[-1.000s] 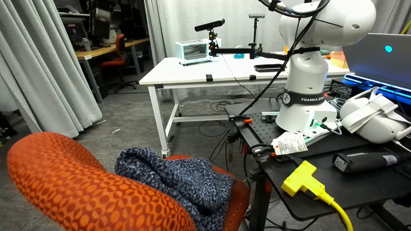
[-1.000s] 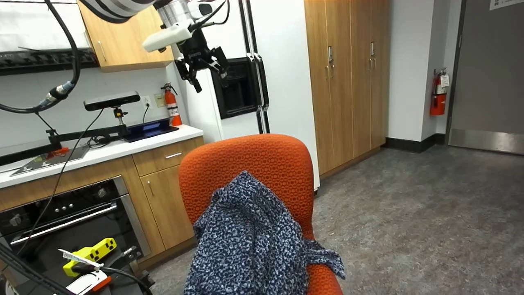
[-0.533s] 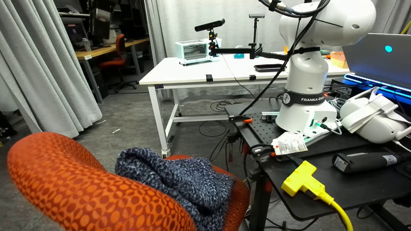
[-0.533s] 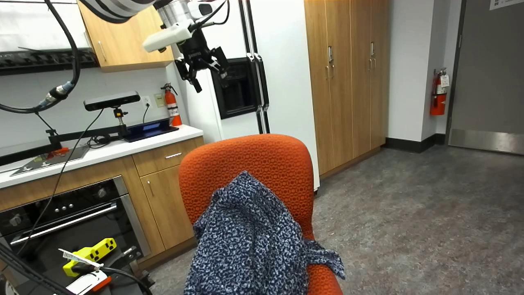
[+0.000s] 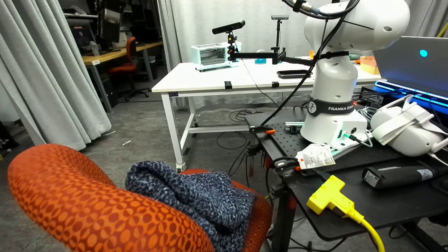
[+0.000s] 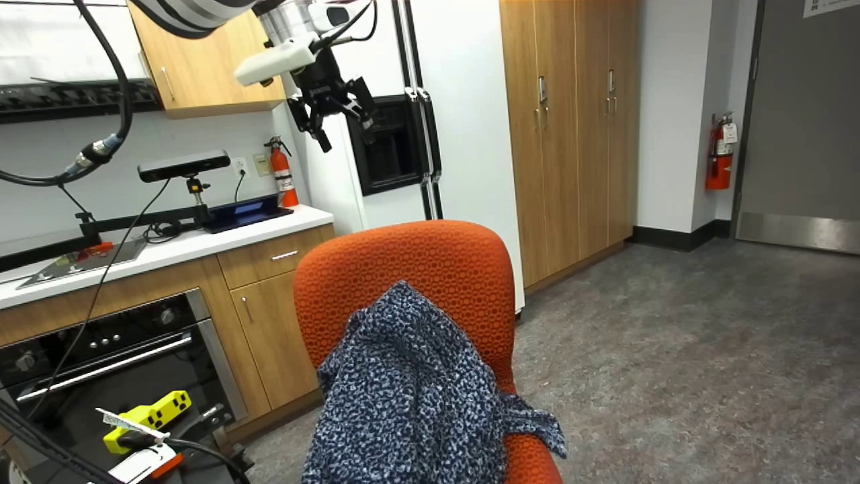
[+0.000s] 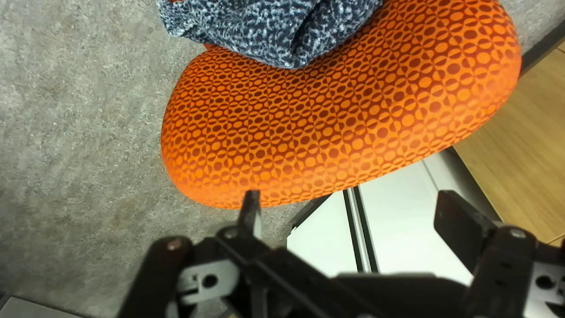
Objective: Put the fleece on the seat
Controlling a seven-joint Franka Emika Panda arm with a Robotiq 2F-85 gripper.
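Observation:
The speckled navy and grey-white fleece [image 5: 210, 199] lies bunched on the orange seat [image 5: 87, 203]. In an exterior view the fleece [image 6: 410, 396] rises to a peak against the backrest of the seat [image 6: 416, 259], and one corner hangs over the side of the cushion. In the wrist view the fleece [image 7: 269, 26] shows at the top edge, with the seat back [image 7: 318, 119] below it. My gripper [image 6: 345, 131] is open and empty, high above the seat and apart from the fleece. Its fingers are wide apart in the wrist view [image 7: 348, 194]. The gripper is at the upper left in an exterior view.
A black table [image 5: 395, 213] with a yellow power block [image 5: 332, 196] stands close beside the seat. A white table [image 5: 196, 78] with a toaster oven [image 5: 213, 56] stands behind. A counter [image 6: 168, 249], a white fridge [image 6: 470, 134] and wooden cabinets [image 6: 571, 134] stand beyond the seat.

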